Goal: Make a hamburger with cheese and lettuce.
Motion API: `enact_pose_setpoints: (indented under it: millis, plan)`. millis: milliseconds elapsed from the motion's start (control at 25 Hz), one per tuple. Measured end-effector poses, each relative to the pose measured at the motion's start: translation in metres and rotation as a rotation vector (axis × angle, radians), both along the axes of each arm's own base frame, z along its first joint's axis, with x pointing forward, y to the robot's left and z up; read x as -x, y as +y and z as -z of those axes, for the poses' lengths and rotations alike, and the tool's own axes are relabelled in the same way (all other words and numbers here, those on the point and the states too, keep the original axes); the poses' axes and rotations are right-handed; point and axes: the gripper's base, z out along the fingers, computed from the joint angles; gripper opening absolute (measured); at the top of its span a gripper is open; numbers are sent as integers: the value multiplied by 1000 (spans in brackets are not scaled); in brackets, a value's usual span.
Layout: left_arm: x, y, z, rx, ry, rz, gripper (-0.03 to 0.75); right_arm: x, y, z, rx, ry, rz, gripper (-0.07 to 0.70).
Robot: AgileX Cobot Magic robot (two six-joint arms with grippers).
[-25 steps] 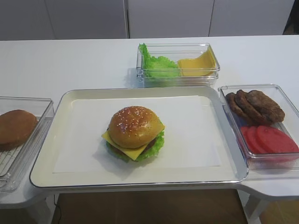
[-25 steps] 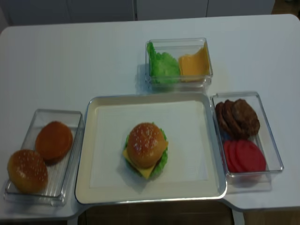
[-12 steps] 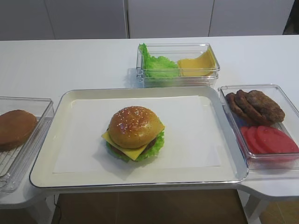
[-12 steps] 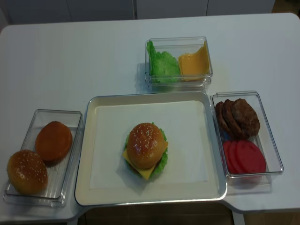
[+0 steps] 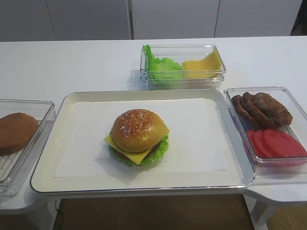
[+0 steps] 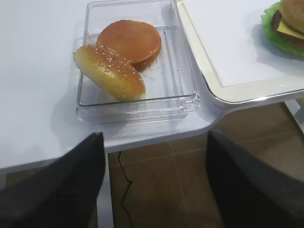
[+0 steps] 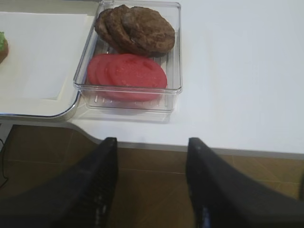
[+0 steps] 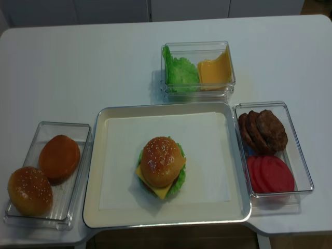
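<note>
The hamburger (image 5: 137, 136) stands on the white paper in the tray (image 5: 45, 170), left of centre, with a sesame bun top. Its yellow cheese (image 5: 138, 156) corner sticks out at the front, and frilly green lettuce (image 5: 161, 147) rims it. It also shows in the realsense view (image 8: 161, 166) and at the top right edge of the left wrist view (image 6: 287, 23). My left gripper (image 6: 154, 183) is open and empty, off the table's front left edge. My right gripper (image 7: 152, 183) is open and empty, off the front right edge. Neither gripper shows in the exterior views.
A clear box on the left holds a plain bun half (image 6: 129, 42) and a sesame bun top (image 6: 109, 72). A box at the back holds loose lettuce (image 5: 162, 68) and spare cheese slices (image 5: 204, 64). A box on the right holds patties (image 7: 135, 29) and tomato slices (image 7: 127, 71).
</note>
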Motion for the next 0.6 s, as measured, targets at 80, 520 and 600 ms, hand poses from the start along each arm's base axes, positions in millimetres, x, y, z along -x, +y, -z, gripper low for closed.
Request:
enact_pose_setpoints:
  millis: [80,520,600]
  plan:
    - [0,0,0,-1,1,1,489,0,0,0,0,0,0,371]
    - [1,-2,0,-1,1,-140,488,0,0,0,0,0,0,371]
    - [1,-2,0,-1,1,-160,488,0,0,0,0,0,0,371]
